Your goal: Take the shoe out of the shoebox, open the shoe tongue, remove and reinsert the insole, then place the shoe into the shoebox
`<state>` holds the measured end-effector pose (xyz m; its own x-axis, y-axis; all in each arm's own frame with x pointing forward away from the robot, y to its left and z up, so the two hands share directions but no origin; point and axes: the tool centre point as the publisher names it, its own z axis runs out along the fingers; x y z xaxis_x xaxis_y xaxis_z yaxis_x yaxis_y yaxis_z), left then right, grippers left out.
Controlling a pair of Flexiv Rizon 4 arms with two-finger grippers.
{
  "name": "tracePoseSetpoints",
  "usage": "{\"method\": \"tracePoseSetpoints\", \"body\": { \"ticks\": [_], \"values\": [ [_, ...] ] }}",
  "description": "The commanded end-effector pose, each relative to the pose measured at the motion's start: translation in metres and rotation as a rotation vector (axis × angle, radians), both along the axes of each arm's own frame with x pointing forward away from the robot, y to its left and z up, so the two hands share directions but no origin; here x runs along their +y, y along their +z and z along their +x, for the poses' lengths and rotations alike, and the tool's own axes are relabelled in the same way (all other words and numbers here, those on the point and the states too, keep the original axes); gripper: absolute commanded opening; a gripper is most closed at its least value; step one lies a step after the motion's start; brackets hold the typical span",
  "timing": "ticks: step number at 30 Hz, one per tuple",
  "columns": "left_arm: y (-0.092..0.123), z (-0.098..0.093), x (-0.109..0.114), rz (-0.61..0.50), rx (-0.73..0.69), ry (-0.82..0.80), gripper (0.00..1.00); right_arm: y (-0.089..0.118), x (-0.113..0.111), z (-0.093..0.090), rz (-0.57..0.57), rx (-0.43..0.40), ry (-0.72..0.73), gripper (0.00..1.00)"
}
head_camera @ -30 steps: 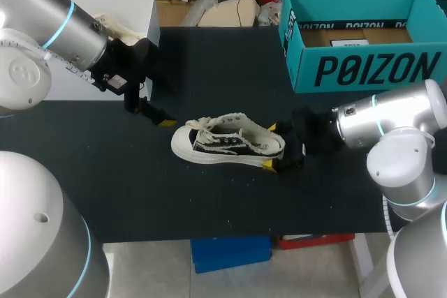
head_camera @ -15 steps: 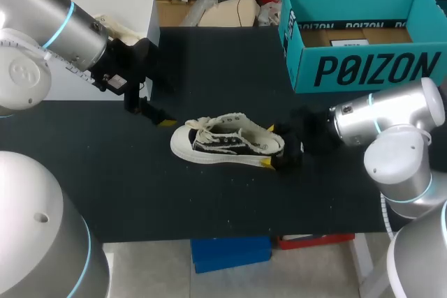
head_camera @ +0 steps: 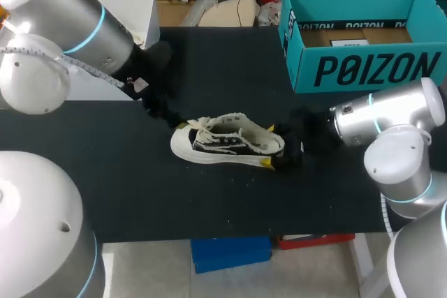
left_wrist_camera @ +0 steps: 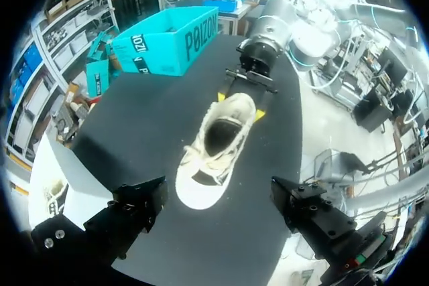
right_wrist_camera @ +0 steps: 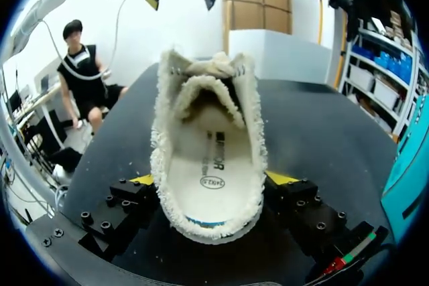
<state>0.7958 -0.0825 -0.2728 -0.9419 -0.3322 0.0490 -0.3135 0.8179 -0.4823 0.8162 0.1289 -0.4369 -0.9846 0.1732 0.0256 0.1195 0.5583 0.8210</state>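
One shoe (head_camera: 227,141) lay on its sole on the table (head_camera: 209,200), well apart from the shoebox (head_camera: 363,68). The right gripper (head_camera: 269,146) clamped its heel from both sides, and the left gripper (left_wrist_camera: 221,211) hung spread wide over the toe. Best, I judged, to pin the heel firmly and pinch only the tongue (right_wrist_camera: 204,92).

Black matte table (head_camera: 209,200), top evenly lit, few pale specks (head_camera: 230,222) scattered toward front edge.
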Motion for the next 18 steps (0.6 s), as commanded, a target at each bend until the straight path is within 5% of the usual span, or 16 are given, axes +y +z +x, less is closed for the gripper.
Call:
{"method": "tracePoseSetpoints", "body": {
  "ticks": [1, 5, 18],
  "values": [
    [0.001, -0.009, -0.025, 0.16, 0.108, 0.114, 1.0, -0.004, 0.003, 0.001, -0.001, 0.001, -0.002, 0.0],
    [0.005, -0.018, -0.043, 0.122, 0.21, -0.033, 1.0, -0.004, 0.003, 0.001, -0.001, 0.001, -0.002, 0.0],
    [0.005, -0.018, -0.043, 0.122, 0.21, -0.033, 1.0, -0.004, 0.003, 0.001, -0.001, 0.001, -0.002, 0.0]
  ]
}}
